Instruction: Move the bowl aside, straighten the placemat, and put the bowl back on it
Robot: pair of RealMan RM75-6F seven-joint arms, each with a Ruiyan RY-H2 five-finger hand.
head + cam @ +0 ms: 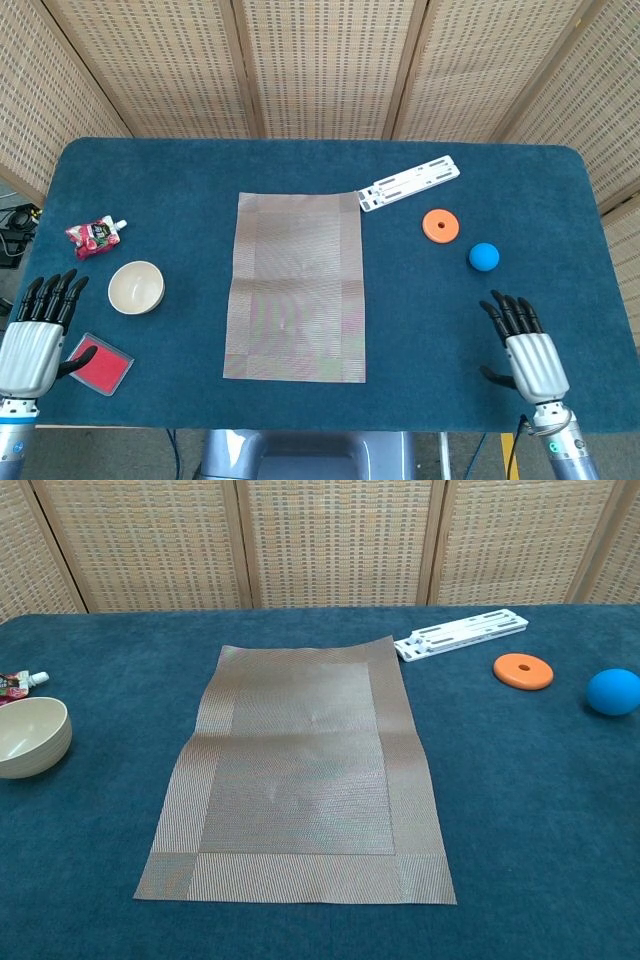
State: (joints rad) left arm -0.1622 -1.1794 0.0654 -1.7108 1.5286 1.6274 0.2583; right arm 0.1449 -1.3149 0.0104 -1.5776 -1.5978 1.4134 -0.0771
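Left hand point(30, 345): fingers apart, holding nothing. Right hand point(527, 350): fingers apart, holding nothing. Bowl point(136, 287) stands just ahead-right of the left hand, off the placemat point(296, 286), which lies between both hands.

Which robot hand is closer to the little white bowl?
The left robot hand. It sits at the table's near edge, just below and left of the bowl. The right robot hand is far across the table, past the placemat. Neither touches the bowl.
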